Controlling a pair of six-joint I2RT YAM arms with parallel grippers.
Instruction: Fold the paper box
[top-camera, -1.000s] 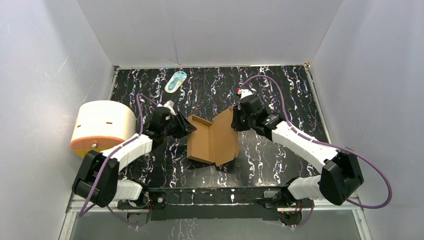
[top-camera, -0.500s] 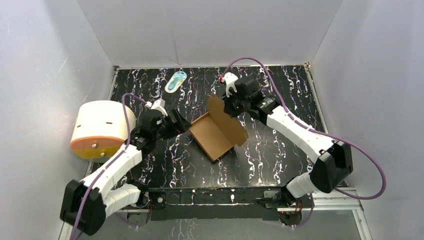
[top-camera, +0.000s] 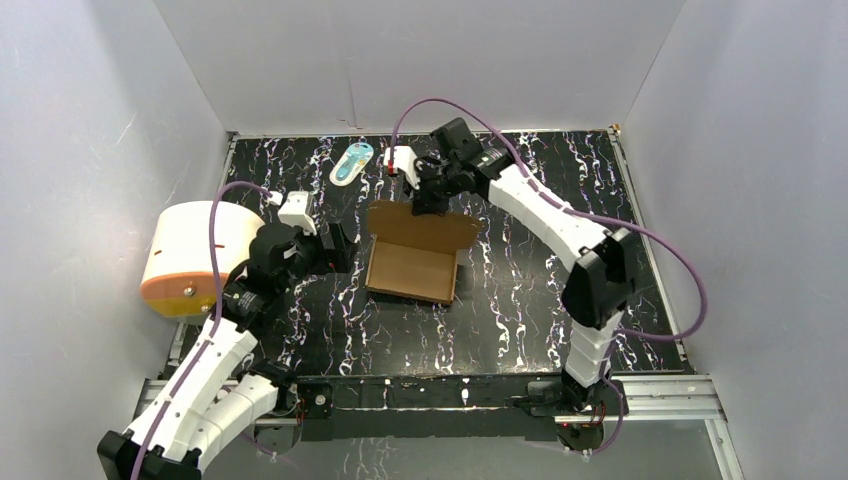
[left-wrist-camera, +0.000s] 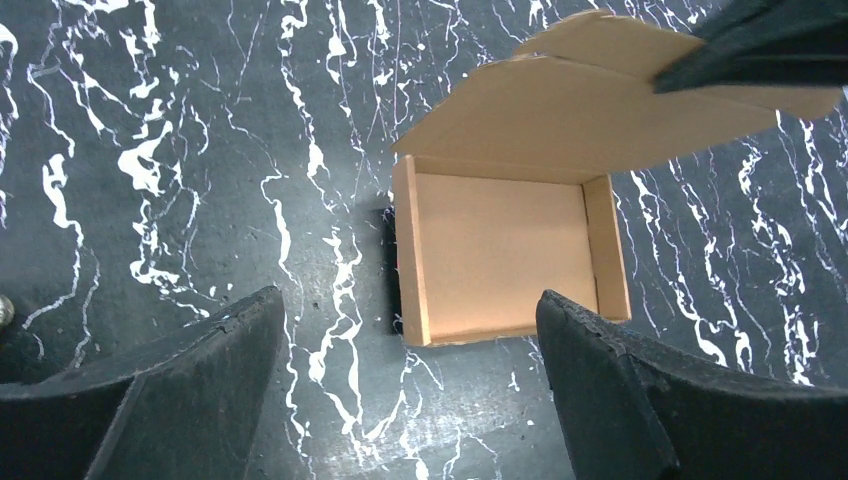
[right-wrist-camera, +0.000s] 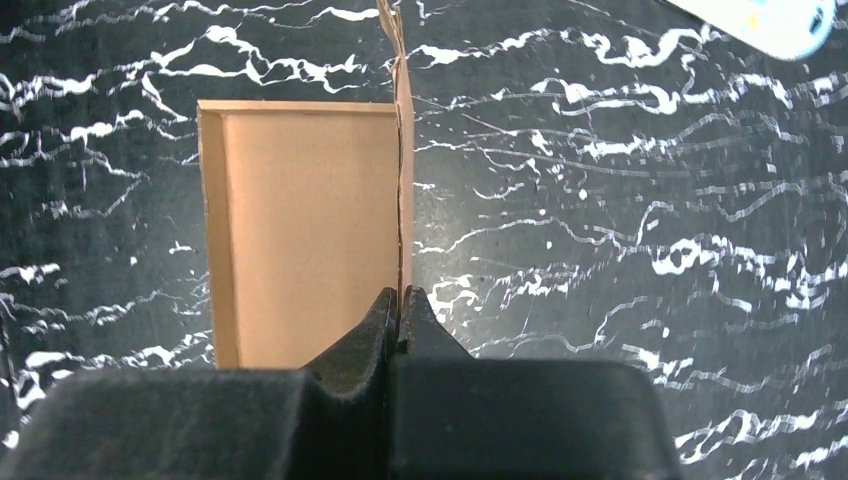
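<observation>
**Box (top-camera: 410, 272) lid (top-camera: 420, 225) in right claw (right-wrist-camera: 400, 305); left claw (left-wrist-camera: 408, 300) released**

I saw the box sitting open in the middle of the table (top-camera: 520, 300), lid standing up along its far side. My right claw was clenched on the lid's top edge. My left claw hung just left of the box, jaws spread wide, clear of it.

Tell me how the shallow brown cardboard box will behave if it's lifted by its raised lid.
Probably light: the brown cardboard box is thin and empty. Its raised lid would likely bend at the crease, since the right gripper pinches only its edge. Pushed, it should slide rather than tip, sitting shallow and flat on the black marbled table.
</observation>
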